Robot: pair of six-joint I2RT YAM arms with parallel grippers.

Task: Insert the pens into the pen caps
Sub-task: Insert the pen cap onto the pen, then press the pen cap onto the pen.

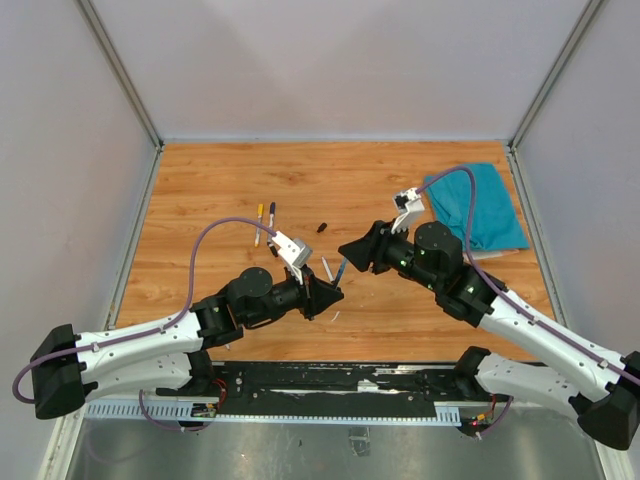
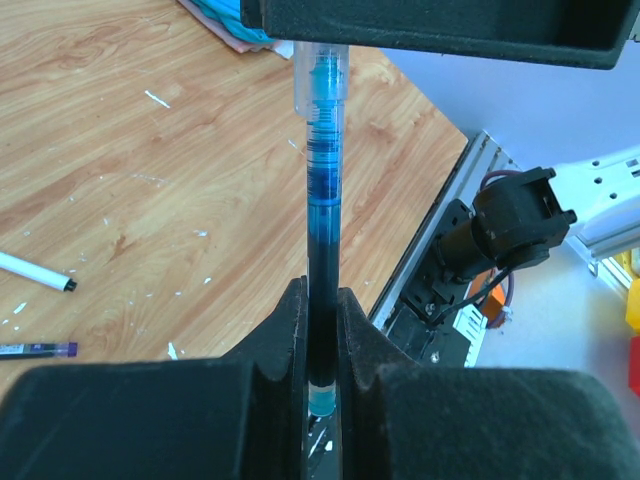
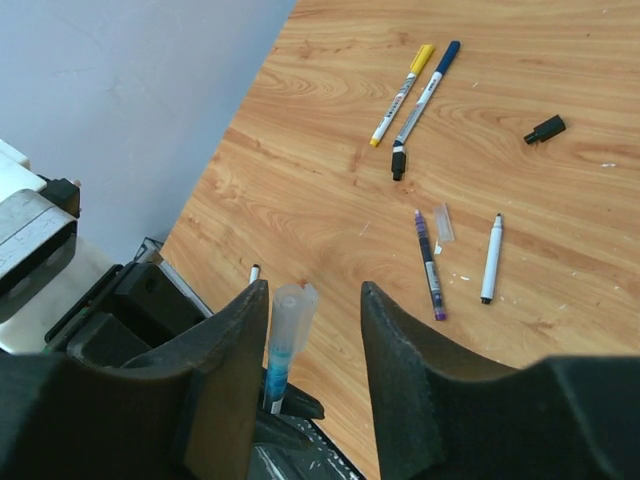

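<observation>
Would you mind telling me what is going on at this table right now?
The left pincer is shut on a blue pen, held out above the table. A clear cap sits over the pen's end, between the open fingers of the right pincer, ungripped. Several other pens and a black cap lie loose on the table.

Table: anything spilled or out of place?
Pale scraps are strewn over the table, like debris. A black cap and a clear cap lie loose among the pens. The blue pen sits close to one side of the right gripper's open jaws, not centred.
</observation>
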